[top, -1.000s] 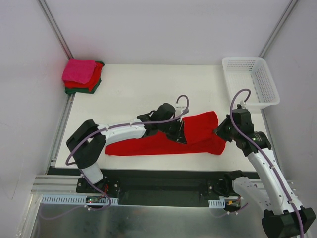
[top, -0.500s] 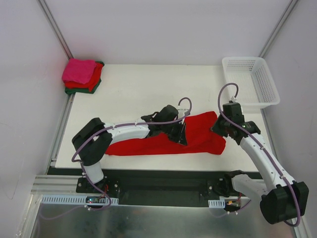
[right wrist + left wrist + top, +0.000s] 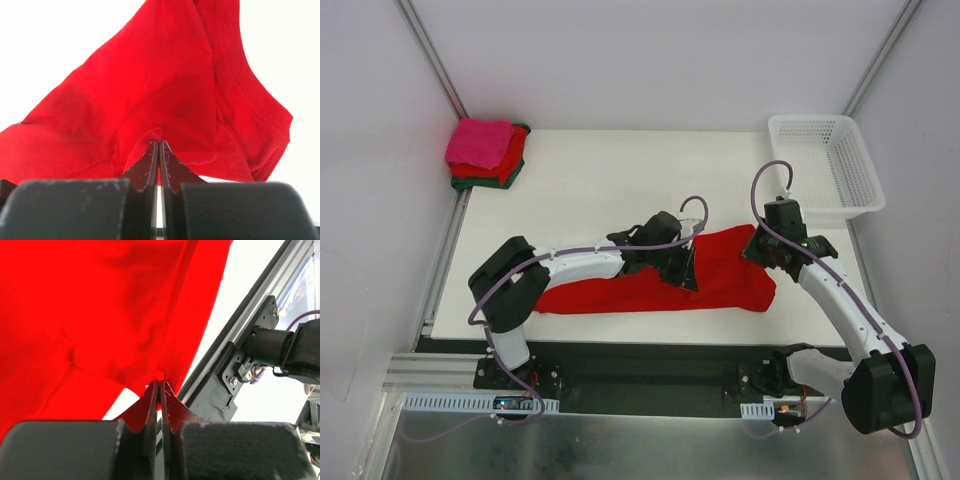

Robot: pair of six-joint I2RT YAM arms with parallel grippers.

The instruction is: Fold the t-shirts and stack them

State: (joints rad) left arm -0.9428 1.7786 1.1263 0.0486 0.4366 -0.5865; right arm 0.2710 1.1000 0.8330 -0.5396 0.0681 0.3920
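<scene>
A bright red t-shirt [image 3: 620,290] lies bunched in a long strip across the near half of the white table [image 3: 600,190]. My left gripper [image 3: 688,268] sits over its middle and is shut on a fold of the red cloth [image 3: 100,315]; the left wrist view shows the cloth pinched at the tips [image 3: 160,384]. My right gripper [image 3: 758,250] is at the shirt's right end. It is shut on an edge of the cloth [image 3: 165,80], with the tips [image 3: 159,142] closed together. Folded t-shirts are stacked at the far left corner, hot pink [image 3: 480,142] over red [image 3: 492,170] over dark green [image 3: 508,180].
A white lattice basket [image 3: 825,165] stands at the far right corner, just behind the right arm. The black rail [image 3: 650,355] runs along the table's near edge, and a motor housing [image 3: 280,347] shows beyond it in the left wrist view.
The right arm has swung left and away from the near edge, while the shirt's right end has stayed in place. The left arm has barely moved.
</scene>
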